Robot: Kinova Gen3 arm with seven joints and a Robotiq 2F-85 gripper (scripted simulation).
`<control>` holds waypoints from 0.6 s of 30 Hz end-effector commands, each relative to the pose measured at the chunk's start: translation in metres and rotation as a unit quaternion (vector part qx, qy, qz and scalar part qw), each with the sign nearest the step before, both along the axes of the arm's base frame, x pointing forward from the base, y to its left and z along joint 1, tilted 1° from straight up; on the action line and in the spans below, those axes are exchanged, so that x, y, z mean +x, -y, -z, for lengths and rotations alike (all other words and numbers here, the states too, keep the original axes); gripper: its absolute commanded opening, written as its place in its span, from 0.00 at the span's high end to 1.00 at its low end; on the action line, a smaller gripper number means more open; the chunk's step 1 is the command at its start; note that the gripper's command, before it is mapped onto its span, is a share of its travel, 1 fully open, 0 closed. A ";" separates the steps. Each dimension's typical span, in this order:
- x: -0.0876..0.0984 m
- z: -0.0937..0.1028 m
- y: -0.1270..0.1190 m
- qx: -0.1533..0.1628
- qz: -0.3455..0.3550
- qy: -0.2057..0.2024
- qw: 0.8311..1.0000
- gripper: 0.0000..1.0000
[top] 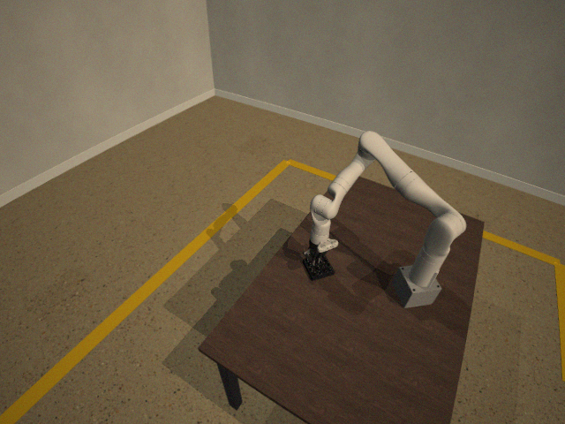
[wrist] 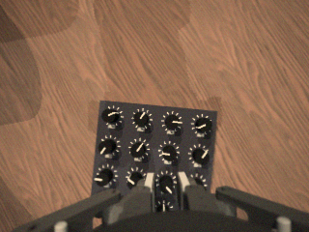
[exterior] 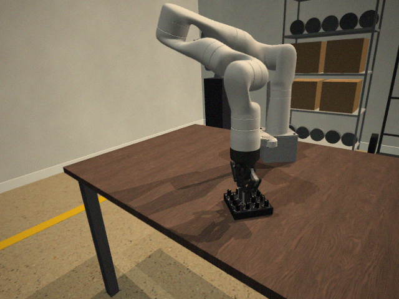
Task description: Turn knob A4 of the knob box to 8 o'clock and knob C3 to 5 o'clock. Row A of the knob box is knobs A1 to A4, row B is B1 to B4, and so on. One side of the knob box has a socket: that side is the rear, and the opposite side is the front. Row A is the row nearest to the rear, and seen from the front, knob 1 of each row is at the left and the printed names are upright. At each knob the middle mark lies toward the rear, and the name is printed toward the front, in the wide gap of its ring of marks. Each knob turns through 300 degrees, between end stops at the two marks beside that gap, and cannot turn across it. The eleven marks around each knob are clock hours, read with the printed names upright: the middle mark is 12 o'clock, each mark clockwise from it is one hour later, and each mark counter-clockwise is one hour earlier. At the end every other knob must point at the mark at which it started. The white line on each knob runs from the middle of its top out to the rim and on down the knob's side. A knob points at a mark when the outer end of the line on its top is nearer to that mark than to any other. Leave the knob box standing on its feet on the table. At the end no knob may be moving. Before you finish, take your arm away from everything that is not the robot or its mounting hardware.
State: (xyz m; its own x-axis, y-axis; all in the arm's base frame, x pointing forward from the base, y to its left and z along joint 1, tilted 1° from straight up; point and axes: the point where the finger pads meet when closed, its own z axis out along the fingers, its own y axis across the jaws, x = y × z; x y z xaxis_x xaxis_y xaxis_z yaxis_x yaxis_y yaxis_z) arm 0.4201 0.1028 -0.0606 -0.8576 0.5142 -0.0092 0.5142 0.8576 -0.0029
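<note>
The black knob box [top: 321,274] [exterior: 254,213] [wrist: 156,107] stands on its feet on the dark wooden table [top: 346,346] [exterior: 322,225]. In the wrist view the names sit below the knobs, so row A is the top row. My gripper [top: 314,256] [exterior: 246,189] [wrist: 166,184] points straight down onto the box. Its two fingers are open around knob C3 [wrist: 166,185], third row and third from the left. The white line of C3 points to the lower right. Knob A4 [wrist: 202,125] is at the top right, free of the gripper. Part of row D is hidden under the fingers.
The arm's grey base [top: 416,287] [exterior: 278,147] stands on the table behind the box. A metal shelf [exterior: 328,73] with cartons and a dark cabinet [exterior: 216,103] stand beyond the table. The table's left edge [exterior: 144,222] is near the box.
</note>
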 end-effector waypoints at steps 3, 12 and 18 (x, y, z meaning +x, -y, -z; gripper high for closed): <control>0.000 0.000 0.000 0.000 0.000 0.001 1.000 0.81; 0.000 0.000 0.000 0.000 0.000 0.001 1.000 0.81; 0.000 0.000 0.000 0.000 0.000 0.001 1.000 0.92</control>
